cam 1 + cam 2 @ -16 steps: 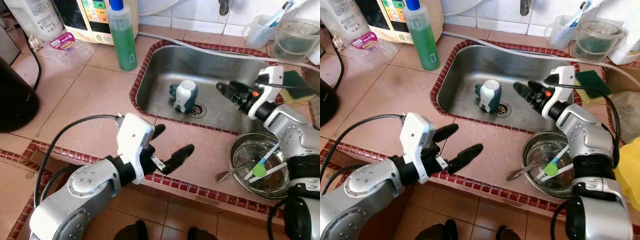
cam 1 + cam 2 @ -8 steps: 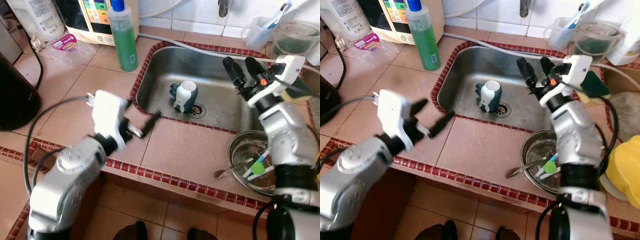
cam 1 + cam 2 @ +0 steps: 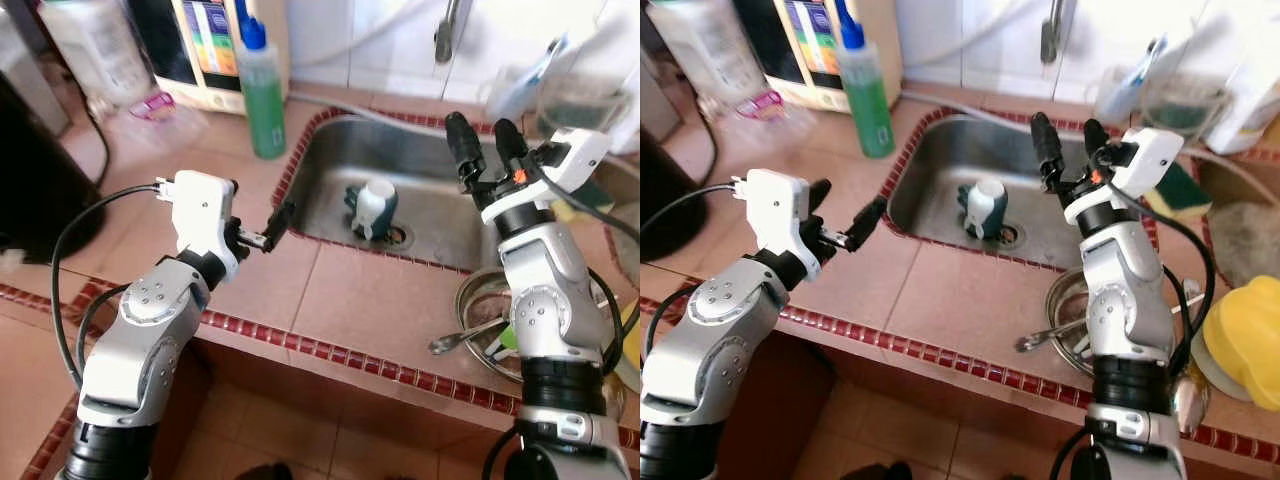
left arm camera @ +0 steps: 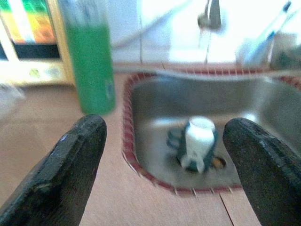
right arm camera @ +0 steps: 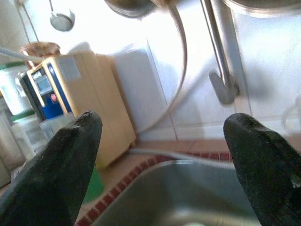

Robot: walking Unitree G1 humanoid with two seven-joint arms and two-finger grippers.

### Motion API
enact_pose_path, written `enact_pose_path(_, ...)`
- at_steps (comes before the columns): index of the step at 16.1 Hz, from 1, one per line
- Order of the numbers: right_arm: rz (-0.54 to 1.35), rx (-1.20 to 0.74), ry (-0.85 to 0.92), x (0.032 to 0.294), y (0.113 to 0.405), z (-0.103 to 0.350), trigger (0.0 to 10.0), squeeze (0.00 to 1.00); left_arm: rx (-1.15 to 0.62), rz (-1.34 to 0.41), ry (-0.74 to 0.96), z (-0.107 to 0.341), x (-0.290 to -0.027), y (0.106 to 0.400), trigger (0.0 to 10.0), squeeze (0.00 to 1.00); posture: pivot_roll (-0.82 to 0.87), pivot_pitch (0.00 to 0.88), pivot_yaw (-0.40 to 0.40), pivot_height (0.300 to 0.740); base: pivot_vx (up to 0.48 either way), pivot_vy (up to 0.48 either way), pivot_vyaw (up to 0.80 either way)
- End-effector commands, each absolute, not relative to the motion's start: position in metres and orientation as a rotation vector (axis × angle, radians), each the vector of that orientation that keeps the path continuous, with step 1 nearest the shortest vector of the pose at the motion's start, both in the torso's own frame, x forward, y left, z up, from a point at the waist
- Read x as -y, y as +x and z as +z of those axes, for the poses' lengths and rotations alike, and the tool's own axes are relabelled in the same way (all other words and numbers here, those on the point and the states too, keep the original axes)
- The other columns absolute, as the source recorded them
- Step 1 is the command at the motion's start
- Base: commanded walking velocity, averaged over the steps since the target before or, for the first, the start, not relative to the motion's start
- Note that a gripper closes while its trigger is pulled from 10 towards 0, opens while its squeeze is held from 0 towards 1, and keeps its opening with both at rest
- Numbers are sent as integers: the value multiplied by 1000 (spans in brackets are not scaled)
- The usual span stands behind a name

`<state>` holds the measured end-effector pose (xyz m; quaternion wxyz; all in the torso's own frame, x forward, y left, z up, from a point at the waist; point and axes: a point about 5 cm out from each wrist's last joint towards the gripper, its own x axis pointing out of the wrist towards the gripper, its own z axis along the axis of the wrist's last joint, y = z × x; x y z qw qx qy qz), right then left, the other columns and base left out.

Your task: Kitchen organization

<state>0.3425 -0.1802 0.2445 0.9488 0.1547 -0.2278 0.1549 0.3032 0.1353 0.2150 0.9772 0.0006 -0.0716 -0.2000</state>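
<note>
Mug, teal and white, stood in the sink by the drain. We held our left tool open and empty over the surface at its nine o'clock, our right tool spread, empty, above the sink at two o'clock.

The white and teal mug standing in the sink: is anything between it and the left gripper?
Nothing stands between. From the left gripper to the white and teal mug, the left wrist view shows bare tan countertop, the red-tiled sink rim and steel basin.
</note>
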Motion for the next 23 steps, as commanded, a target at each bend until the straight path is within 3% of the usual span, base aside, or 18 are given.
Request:
enact_pose_path(1,315,482,280,174,337,244,10000,1000,162,-375,3,214,-139,306,10000,0,-84,49,40,740,0,0,0)
enact_pose_path(4,256,478,215,170,333,236,10000,1000,133,-354,-59,199,-138,308,10000,0,-103,20,51,740,0,0,0)
enact_pose_path(6,239,468,164,168,329,229,10000,0,136,-357,-62,194,-137,307,10000,0,-105,8,44,740,0,0,0)
enact_pose_path(11,242,418,108,163,320,209,10000,0,103,-355,-55,177,-146,297,10000,0,-102,0,39,740,0,0,0)
enact_pose_path(18,192,402,66,161,311,196,10000,0,123,-392,-6,167,-138,282,10000,0,-94,13,24,740,0,0,0)
enact_pose_path(23,181,395,51,160,310,195,10000,0,130,-383,25,165,-140,280,10000,0,-98,26,15,740,0,-336,0)
